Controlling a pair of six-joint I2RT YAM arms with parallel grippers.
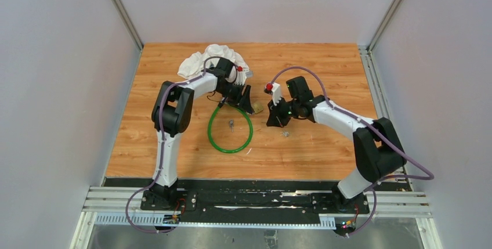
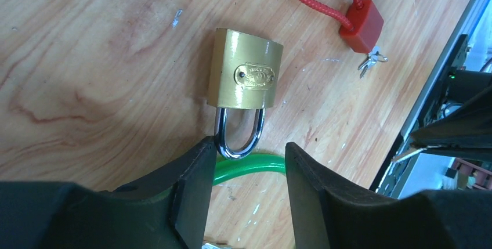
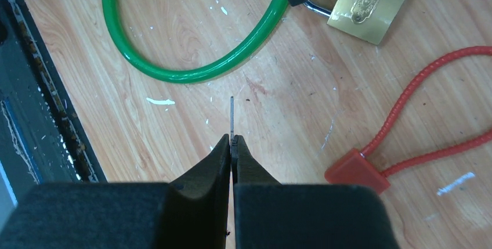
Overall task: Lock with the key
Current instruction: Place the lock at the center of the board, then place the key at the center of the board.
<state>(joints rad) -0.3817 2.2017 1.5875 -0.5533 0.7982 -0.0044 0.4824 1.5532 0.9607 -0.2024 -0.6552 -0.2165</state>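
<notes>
Reaching in from the right with its elbow raised and its wrist tipped down toward the wooden table [image 1: 325,144], the right arm ends in the right gripper [image 3: 233,144], pinched tight on a slim silver key [image 3: 232,115]. The key's blade sticks out past the fingertips, edge-on, over bare wood. The left arm runs forward from its base, folds at the elbow and turns inward, so the left gripper [image 2: 248,150] sits low at the square brass padlock [image 2: 246,69], which lies flat near the table's middle. Its jaws stand parted. The padlock's steel shackle [image 2: 238,141] touches one finger [image 2: 197,173] and lies clear of the other, just beside a green plastic-coated cable loop [image 2: 255,165].
</notes>
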